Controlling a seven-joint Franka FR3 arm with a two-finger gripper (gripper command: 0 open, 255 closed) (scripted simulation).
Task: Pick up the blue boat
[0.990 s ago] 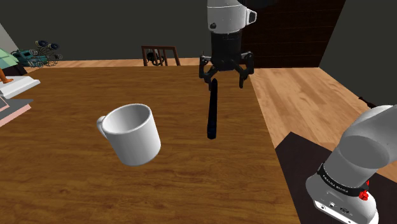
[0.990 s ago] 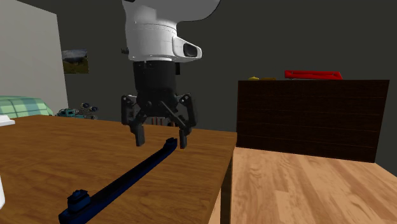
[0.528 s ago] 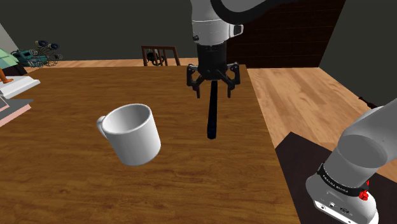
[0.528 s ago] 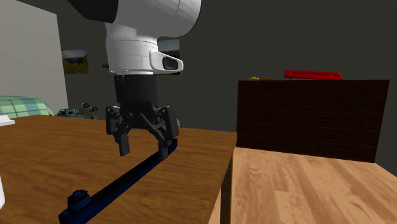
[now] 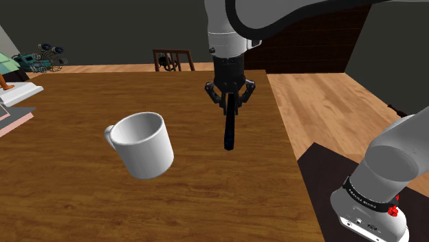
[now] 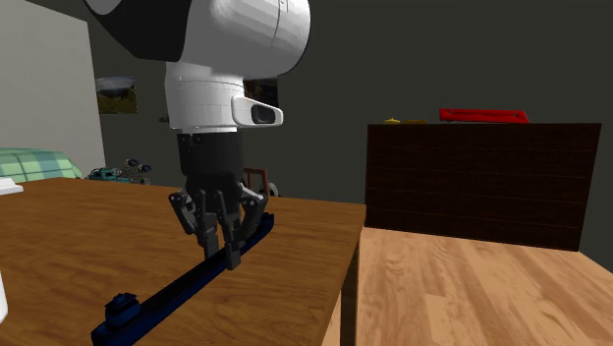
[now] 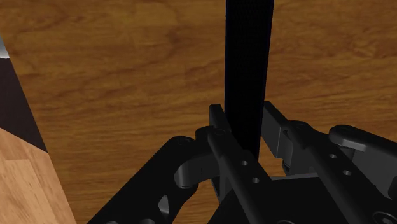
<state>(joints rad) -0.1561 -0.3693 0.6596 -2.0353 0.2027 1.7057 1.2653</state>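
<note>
Dark-blue and slender, the blue boat (image 7: 248, 63) runs between my fingers (image 7: 217, 122). Half a second ago they hung spread above it; they have since dropped and closed until the pads meet its sides. I judge the grasp made and the lift pending. The boat lies on the counter (image 5: 82, 199), and the arm (image 5: 230, 34) points straight down.

Eyes on the lettering: in the shoulder view, a dark band (image 5: 366, 195) ringing the arm's base joint (image 5: 393, 159) carries a line of small white characters, too small to make out. No other writing, number or sign can be read.
</note>
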